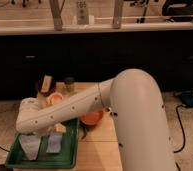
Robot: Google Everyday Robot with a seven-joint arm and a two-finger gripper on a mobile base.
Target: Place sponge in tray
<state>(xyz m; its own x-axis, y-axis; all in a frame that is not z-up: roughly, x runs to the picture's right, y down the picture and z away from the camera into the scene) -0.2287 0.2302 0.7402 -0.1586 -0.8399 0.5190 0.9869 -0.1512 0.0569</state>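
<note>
A green tray (65, 159) sat at the lower left, on the near corner of a light wooden table (97, 145). The gripper (41, 142) hung over the tray, pointing down into it from the end of a white arm (75, 107) that reached across from the right. Its two pale fingers (30, 146) stood apart, one to the left and one to the right. Whether anything was held between them could not be told, and the sponge could not be picked out. Behind the arm, an orange bowl (92, 118) rested on the table just right of the tray. Farther back stood a small dark cup (69, 83) and some other small items, too unclear to name. The robot's large white body (140, 125) filled the right side. A dark cabinet front (97, 60) ran behind the table.
</note>
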